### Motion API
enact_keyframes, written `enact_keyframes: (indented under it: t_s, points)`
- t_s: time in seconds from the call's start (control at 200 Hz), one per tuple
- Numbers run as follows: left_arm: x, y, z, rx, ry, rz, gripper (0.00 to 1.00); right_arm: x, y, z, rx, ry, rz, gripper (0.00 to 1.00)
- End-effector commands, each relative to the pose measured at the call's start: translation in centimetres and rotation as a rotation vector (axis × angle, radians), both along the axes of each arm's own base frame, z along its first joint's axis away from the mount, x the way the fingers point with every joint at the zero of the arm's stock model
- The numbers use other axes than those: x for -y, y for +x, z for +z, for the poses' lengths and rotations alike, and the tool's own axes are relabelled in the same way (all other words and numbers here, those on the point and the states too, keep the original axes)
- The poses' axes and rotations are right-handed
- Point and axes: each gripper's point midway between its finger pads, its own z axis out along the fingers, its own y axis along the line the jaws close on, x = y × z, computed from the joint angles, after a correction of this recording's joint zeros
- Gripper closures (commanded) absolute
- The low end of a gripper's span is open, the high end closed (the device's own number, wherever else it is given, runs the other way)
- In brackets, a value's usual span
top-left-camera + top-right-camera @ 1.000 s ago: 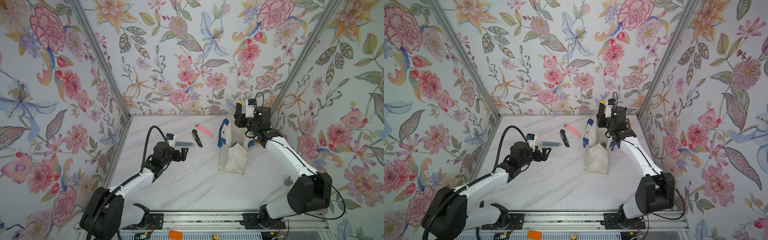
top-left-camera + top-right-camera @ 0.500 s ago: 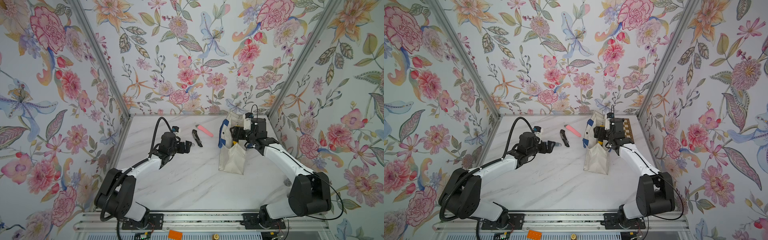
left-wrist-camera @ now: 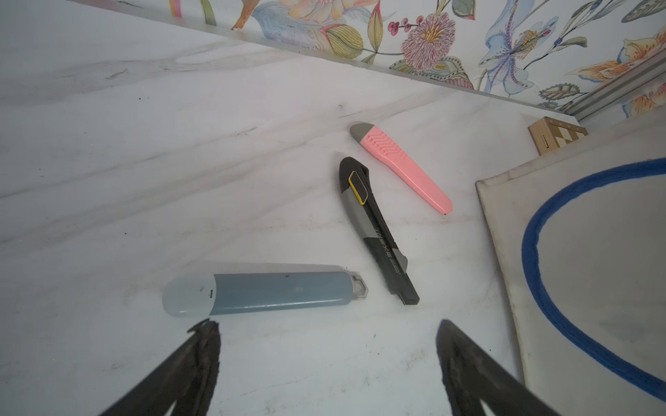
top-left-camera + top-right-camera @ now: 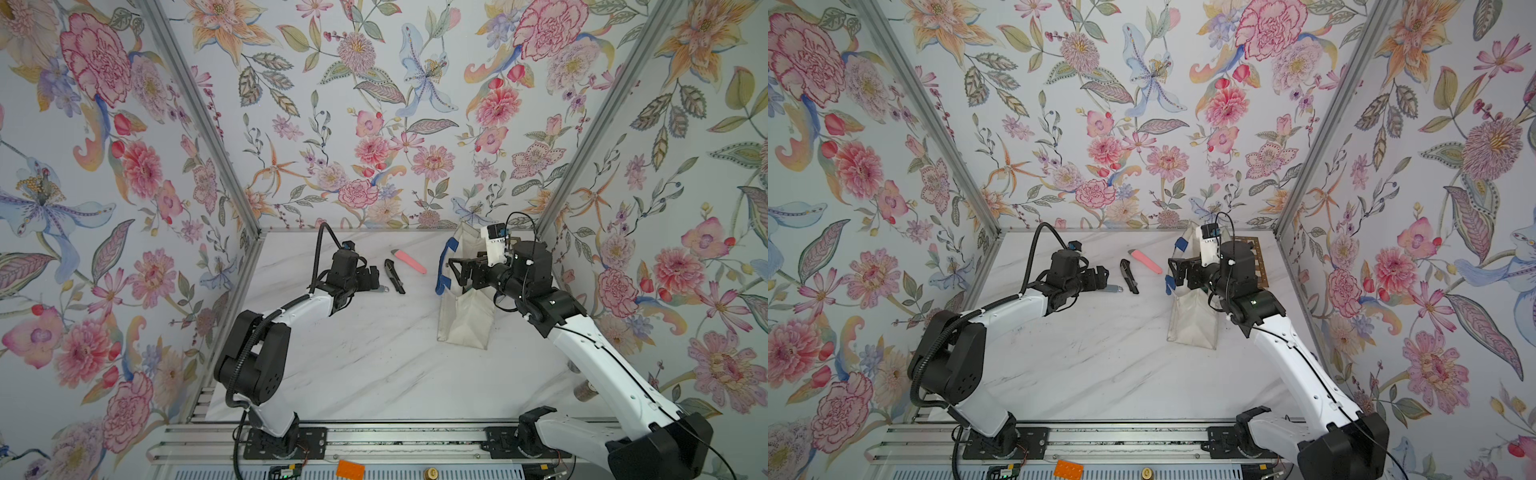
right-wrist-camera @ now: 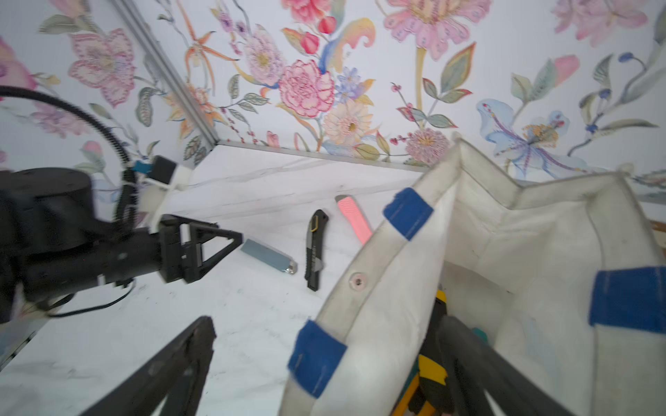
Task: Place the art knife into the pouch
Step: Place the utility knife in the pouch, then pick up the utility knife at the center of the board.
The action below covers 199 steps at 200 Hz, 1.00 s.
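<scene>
Three art knives lie on the marble table: a blue-grey one (image 3: 274, 293), a black one (image 3: 374, 230) and a pink one (image 3: 400, 167). My left gripper (image 3: 326, 324) is open, low over the table, just short of the blue-grey knife (image 4: 1113, 287) and not touching it. The white pouch (image 4: 463, 320) with blue straps stands open at the right. My right gripper (image 5: 326, 320) is open above the pouch. A yellow-and-black knife (image 5: 432, 371) lies inside the pouch (image 5: 522, 230).
A wooden chequered board (image 4: 1258, 257) lies behind the pouch by the right wall. The flowered walls close in the table at the back and both sides. The black knife (image 4: 395, 281) and pink knife (image 4: 410, 262) lie between the two grippers.
My right gripper has opened and drawn back toward me above the pouch; the yellow-and-black knife now lies inside. My left gripper has moved forward, toward the blue-grey knife.
</scene>
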Motion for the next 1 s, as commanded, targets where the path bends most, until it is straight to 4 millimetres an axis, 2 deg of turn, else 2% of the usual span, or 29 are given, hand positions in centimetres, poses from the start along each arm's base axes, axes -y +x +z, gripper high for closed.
enact_keyframes:
  t_s: [0.0, 0.08, 0.165, 0.385, 0.52, 0.646, 0.991]
  points:
    - [-0.6, 1.3, -1.0, -0.041, -0.031, 0.064, 0.1, -0.2, -2.6, -0.5, -0.021, -0.042, 0.047, 0.01]
    - [-0.6, 1.8, -2.1, -0.072, -0.062, 0.081, 0.15, 0.1, -4.0, -0.9, -0.023, -0.04, 0.042, 0.01]
    - [-0.8, 2.2, -3.4, -0.107, -0.098, 0.101, 0.15, 0.8, -5.1, -1.6, -0.026, -0.038, 0.026, 0.01]
    - [-2.8, 3.0, -5.6, -0.157, -0.088, 0.191, 0.18, 2.3, -6.6, -3.5, -0.028, -0.047, -0.019, 0.01]
    - [-4.1, 2.8, -7.0, -0.173, -0.028, 0.242, 0.2, 2.6, -6.4, -4.5, -0.059, -0.034, -0.05, 0.01]
    - [-4.3, 2.6, -8.1, -0.193, -0.018, 0.255, 0.21, 1.4, -6.5, -5.1, -0.077, -0.005, 0.003, 0.01]
    - [-4.8, 3.3, -9.5, -0.216, 0.009, 0.282, 0.21, 2.1, -6.2, -4.8, -0.045, -0.034, -0.024, 0.01]
